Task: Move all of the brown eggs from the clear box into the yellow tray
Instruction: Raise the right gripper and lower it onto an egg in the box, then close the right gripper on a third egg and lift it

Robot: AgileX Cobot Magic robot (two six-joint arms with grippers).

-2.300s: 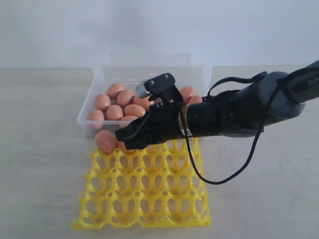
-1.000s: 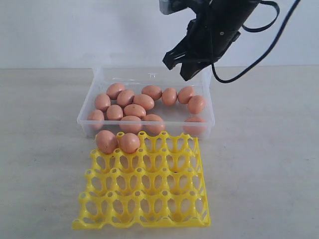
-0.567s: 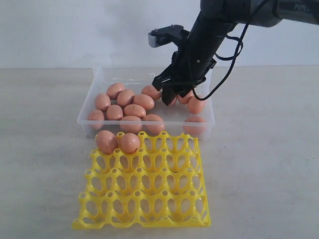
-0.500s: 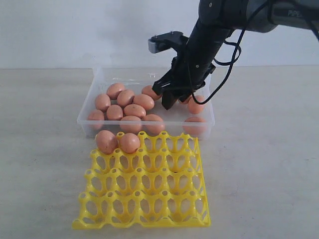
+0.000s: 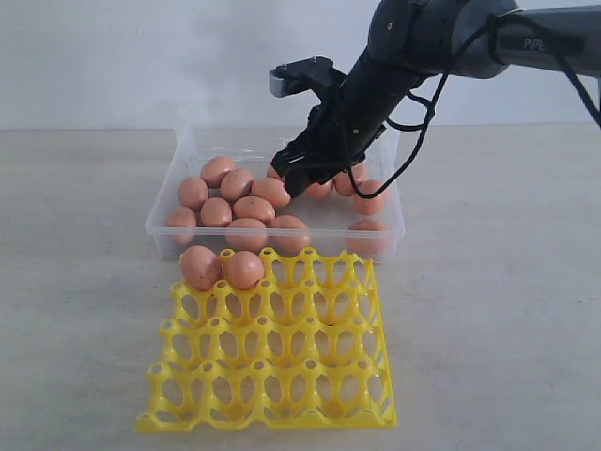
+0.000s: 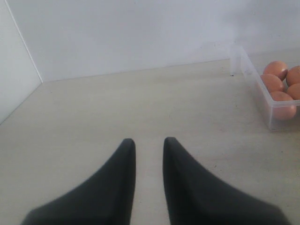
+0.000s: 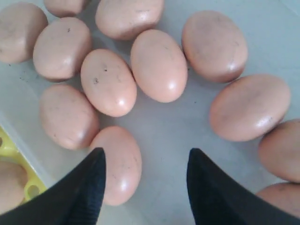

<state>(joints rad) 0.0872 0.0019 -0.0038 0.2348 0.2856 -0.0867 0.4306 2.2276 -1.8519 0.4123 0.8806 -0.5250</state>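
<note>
Your yellow tray (image 5: 282, 376) lies on the desk (image 5: 84, 282) just in front of the clear box (image 5: 329, 242). Two brown eggs (image 5: 200, 267) sit in its cups in the row next to the box, at the left end. The other eggs lie loose inside the box, most of them crowded in its left half. Your right tool (image 5: 293, 178) hangs over the middle of the box, spread wide and gripping nothing. Your left tool (image 6: 149, 141) is over bare desk, well apart from the box, its jaws only narrowly parted and empty
</note>
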